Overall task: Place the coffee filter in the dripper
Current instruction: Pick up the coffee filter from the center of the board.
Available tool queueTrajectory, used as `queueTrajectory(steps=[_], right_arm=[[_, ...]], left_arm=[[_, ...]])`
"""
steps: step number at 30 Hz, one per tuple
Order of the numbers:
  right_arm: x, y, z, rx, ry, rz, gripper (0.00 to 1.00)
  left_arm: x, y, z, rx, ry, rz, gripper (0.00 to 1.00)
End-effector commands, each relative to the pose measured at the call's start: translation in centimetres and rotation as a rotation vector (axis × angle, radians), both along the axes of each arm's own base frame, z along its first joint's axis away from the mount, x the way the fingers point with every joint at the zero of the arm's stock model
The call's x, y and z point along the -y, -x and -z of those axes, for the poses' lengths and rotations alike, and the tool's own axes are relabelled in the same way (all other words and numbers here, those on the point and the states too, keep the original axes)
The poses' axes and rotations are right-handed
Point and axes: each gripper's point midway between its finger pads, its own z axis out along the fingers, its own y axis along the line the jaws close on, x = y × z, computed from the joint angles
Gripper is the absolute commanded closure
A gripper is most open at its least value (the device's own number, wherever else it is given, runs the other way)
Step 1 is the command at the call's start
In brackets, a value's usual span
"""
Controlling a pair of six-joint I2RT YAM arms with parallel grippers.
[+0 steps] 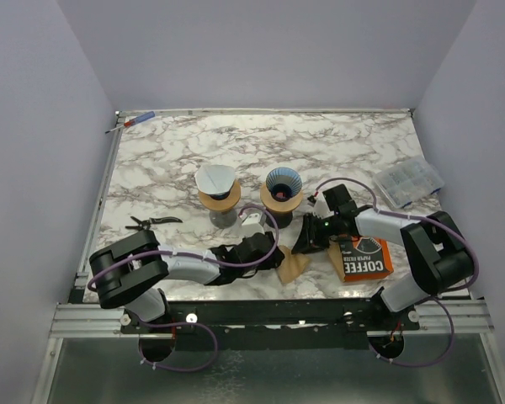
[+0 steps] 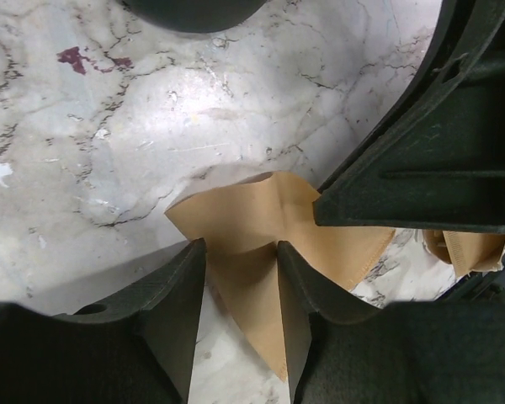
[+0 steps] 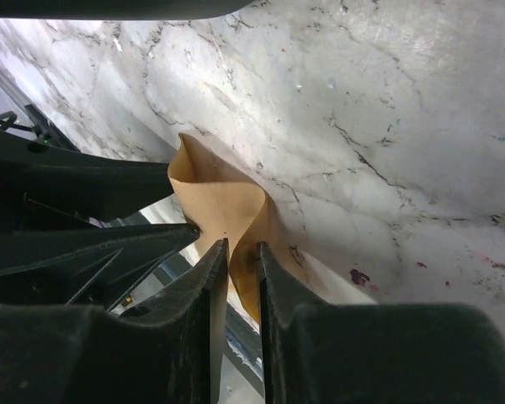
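Marble table; both grippers' fingers are open around the brown coffee filter.

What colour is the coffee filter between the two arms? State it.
Light brown, unbleached-paper tan. The coffee filter shows best in the left wrist view.

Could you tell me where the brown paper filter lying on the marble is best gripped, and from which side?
Grip the brown paper filter at its raised, buckled edge, where paper stands clear of the marble table; the flat part offers no purchase. Coming from the right seems best: the right gripper fingers already straddle that fold, while the left gripper is open at the filter.
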Motion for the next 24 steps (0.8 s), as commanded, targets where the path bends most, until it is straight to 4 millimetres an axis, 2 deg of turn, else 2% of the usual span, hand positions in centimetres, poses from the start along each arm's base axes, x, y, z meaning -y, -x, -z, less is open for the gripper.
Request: queueTrajectory(steps=[1,5,8,12,18,24], right_arm=[[-0.2,-0.4,-1.4,0.041,-0.017,0.010,0.78],[0.0,-0.5,-1.9,0.062,-0.006,0.021,0.81],[0.2,-0.6,-2.1,0.069,0.003,0.023,0.90],[0.1,-0.8,-2.8,0.090,-0.002,0.019,0.99],[0.5,-1.3,-4.3,0.165,0.014,0.003,1.00],[1.2,-1.5,-7.4,0.317,0.014,-0.019,1.00]], left_arm=[[-2.7,0.6,1.7,-0.013,-0.108,-0.024,0.58],[-3.1,0.5,1.5,-0.005,-0.112,-0.035,0.58],[-3.3,0.4,1.0,0.006,-0.106,-0.042,0.57],[-3.5,0.1,-0.4,0.037,-0.089,-0.052,0.50],[-4.2,-0.3,-3.2,0.097,-0.063,-0.054,0.31],[-5.3,-0.7,-6.5,0.165,-0.019,-0.062,0.11]])
